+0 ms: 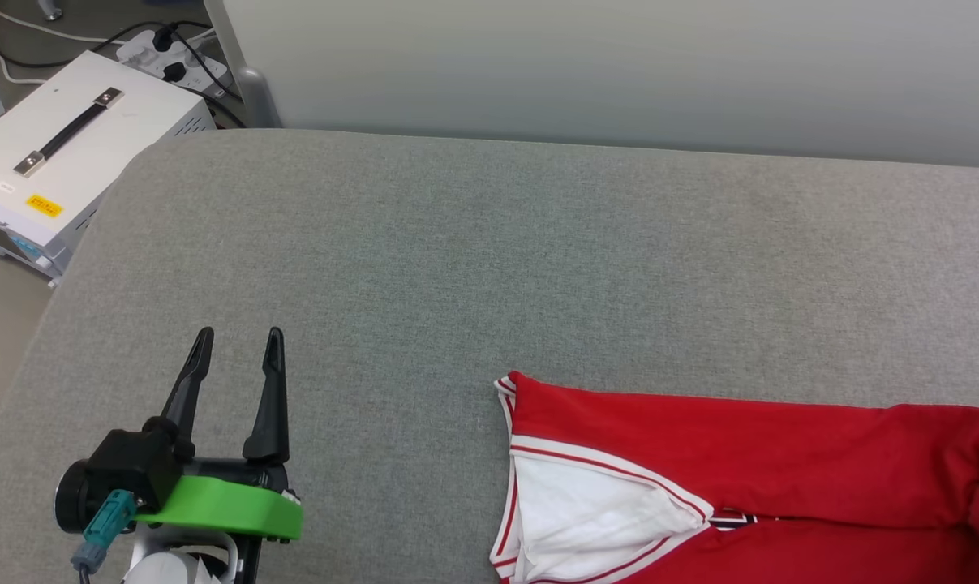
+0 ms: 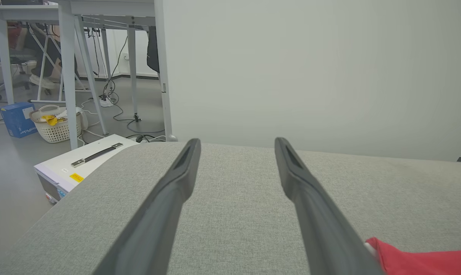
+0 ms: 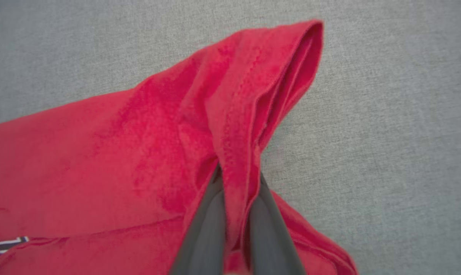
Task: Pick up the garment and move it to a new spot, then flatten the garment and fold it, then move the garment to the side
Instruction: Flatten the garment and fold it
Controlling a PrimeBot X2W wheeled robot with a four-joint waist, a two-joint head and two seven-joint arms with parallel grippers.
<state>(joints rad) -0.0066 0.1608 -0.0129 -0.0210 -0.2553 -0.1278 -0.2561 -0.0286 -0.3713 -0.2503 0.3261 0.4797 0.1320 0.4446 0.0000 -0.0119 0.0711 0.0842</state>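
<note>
Right gripper (image 3: 238, 173): fingers closed almost together, pinching a raised fold of red hem cloth of the garment (image 3: 100, 152). Fold stands up off the grey padded surface (image 3: 387, 133); rest of the cloth lies on it.

Garment (image 1: 740, 454) sits at the near right part of the grey surface (image 1: 538, 243), running off the head view's right and bottom edges. White cloth (image 1: 586, 511) with red-white striped trim lies at its left end, flat.

Left gripper (image 1: 239, 334): over the near left part of the grey surface, fingers spread wide, holding nothing, well apart from the garment. Left wrist view agrees: gripper (image 2: 236, 141) open, bare grey cloth between the fingers.

Off the surface's far left corner: white box (image 1: 75, 138) with a black handle, on the floor. Pale wall (image 1: 619, 65) behind the far edge.
</note>
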